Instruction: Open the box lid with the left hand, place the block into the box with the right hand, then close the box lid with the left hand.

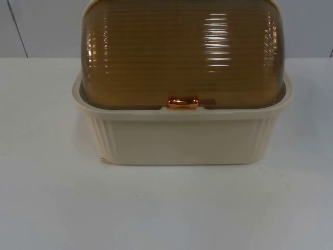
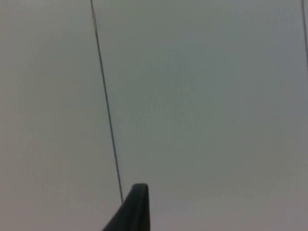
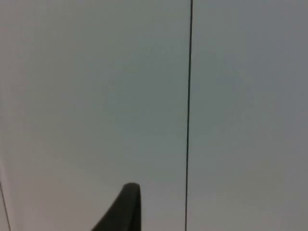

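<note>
Top view: cream box sits on the white counter w/ its ribbed amber lid shut, copper handle at the lid's front edge, centred. Grey partition wall behind box. Left wrist view: left gripper facing the wall's seam; right wrist view: right gripper likewise. Jaws' state: can't tell for either.

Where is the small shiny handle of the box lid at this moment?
In the top view, the handle sits at the middle of the brown lid's front edge, just above the cream box's front rim; the lid is closed.
</note>
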Available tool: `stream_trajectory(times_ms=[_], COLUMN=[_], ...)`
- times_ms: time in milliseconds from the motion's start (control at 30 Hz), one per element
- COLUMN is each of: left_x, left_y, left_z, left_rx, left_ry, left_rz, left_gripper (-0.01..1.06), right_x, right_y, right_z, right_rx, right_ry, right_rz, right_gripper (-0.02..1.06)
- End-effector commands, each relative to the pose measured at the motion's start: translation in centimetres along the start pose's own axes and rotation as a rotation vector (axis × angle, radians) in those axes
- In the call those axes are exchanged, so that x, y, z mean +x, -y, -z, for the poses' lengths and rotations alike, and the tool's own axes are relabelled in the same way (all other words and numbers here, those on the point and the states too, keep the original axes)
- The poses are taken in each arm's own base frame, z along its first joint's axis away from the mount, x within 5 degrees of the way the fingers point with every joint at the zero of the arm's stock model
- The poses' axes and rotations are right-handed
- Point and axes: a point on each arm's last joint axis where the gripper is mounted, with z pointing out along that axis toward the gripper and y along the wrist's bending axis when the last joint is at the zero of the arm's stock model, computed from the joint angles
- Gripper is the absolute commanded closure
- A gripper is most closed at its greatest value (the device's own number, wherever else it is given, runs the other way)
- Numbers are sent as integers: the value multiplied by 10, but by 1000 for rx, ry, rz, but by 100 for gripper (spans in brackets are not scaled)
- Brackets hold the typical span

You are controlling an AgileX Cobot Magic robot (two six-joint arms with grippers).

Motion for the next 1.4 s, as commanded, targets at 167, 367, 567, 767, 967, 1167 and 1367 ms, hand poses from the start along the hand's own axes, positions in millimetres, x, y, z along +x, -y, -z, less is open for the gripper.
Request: stream_trajectory(times_ms=[167, 367, 567, 767, 967, 1167, 1367], left_x=[-6, -16, -23, -25, -33, -32, -27], left_y=[-3, -3, 15, 20, 18, 21, 19], left_z=[37, 80, 122, 163, 211, 255, 294], left_rx=[-11, 9, 241, 311, 293, 341, 304], left_ry=[-81, -89, -55, -15, 127, 213, 309], left_rz=[-6, 51, -65, -115, -117, -85, -130], left_gripper=[0, 0, 0, 0, 0, 0, 0], right_x=[-7, -8, -5, 11, 16, 28, 42], right_y=[-5, -9, -5, 5, 12, 16, 19], right_z=[48, 105, 156, 193, 236, 280, 317], right_rx=[-19, -114, -161, -106, -75, -82, -60], right_ry=[7, 24, 71, 8, 130, 243, 354], right_rz=[27, 67, 49, 93, 44, 31, 66], right_gripper=[0, 0, 0, 0, 0, 0, 0])
